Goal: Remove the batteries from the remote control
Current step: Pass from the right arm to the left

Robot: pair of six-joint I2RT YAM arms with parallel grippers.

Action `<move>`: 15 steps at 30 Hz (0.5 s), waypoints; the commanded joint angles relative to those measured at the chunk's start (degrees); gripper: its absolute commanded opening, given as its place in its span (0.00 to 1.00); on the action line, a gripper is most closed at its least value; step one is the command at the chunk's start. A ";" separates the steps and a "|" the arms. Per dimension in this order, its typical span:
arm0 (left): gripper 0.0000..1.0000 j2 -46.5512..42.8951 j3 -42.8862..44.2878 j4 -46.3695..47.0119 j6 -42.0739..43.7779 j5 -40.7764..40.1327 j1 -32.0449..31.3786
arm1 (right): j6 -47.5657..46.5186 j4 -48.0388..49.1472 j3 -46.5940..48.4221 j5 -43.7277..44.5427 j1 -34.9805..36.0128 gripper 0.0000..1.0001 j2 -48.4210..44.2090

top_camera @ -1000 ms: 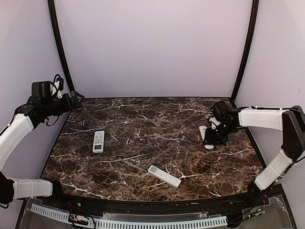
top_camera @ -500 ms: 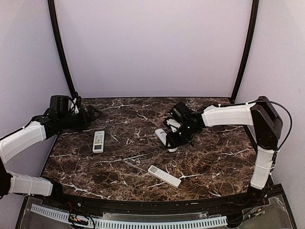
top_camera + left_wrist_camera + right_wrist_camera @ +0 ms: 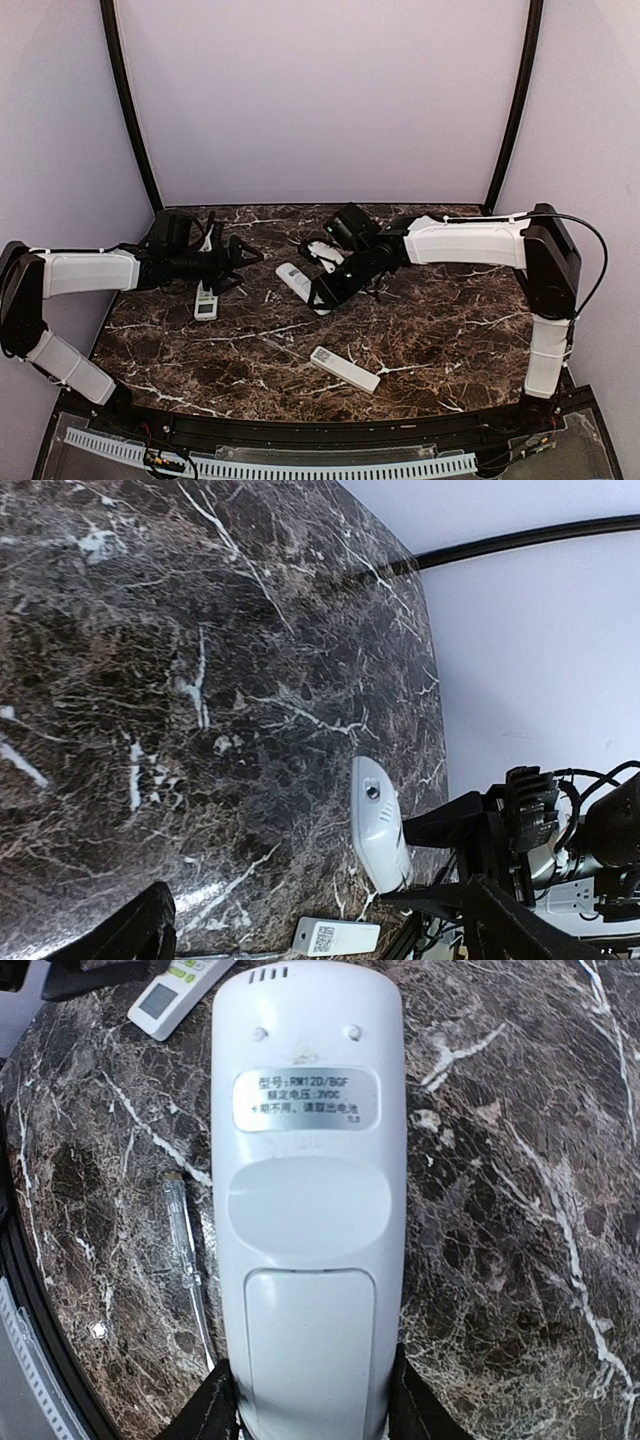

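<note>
My right gripper [image 3: 322, 287] is shut on a white remote control [image 3: 295, 280], gripping its rear end over the left-middle of the table. In the right wrist view the remote control [image 3: 305, 1210] shows its back. It carries a silver label, and its battery cover is shut between my fingers [image 3: 215, 1405]. The batteries are hidden inside. My left gripper [image 3: 238, 262] stands open just left of that remote, with nothing between its fingers. The held remote [image 3: 378, 825] shows ahead of it in the left wrist view.
A second remote [image 3: 206, 297] lies buttons up under the left gripper. A third one [image 3: 345, 369] lies near the front edge, with a clear slim screwdriver [image 3: 280, 347] beside it. The table's back edge and dark frame posts [image 3: 130, 130] ring the marble top.
The right arm swung from the table's right side to the left-middle, carrying the remote. The left arm came out of the back-left corner toward it, jaws still open.
</note>
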 commanded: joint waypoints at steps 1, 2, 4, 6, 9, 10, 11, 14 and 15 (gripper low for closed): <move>0.99 4.70 1.46 9.62 -5.65 8.08 -2.18 | -3.31 1.90 3.18 -2.14 1.05 0.39 2.01; 0.99 5.41 1.53 11.03 -6.12 9.13 -2.72 | -3.58 1.99 3.42 -2.41 1.22 0.39 2.21; 0.99 7.19 2.14 12.39 -7.24 9.91 -3.39 | -3.95 2.23 3.79 -2.94 1.54 0.39 2.46; 0.99 8.43 2.58 13.43 -7.94 10.47 -3.90 | -4.07 2.48 3.83 -3.66 1.84 0.39 2.59; 0.98 10.14 3.37 14.35 -8.54 10.95 -4.52 | -4.12 3.06 3.49 -4.65 2.16 0.39 2.60; 0.98 10.37 3.72 14.33 -8.66 11.01 -4.59 | -4.27 3.12 3.42 -4.75 2.33 0.39 2.55; 0.96 10.93 3.80 14.29 -8.72 11.05 -4.70 | -4.35 3.31 3.39 -4.85 2.50 0.39 2.52; 0.88 11.88 4.31 15.10 -9.34 11.77 -4.81 | -4.40 3.74 3.21 -5.46 2.72 0.39 2.42; 0.83 12.27 4.41 15.26 -9.46 12.03 -4.82 | -4.38 3.93 3.21 -5.55 2.75 0.39 2.42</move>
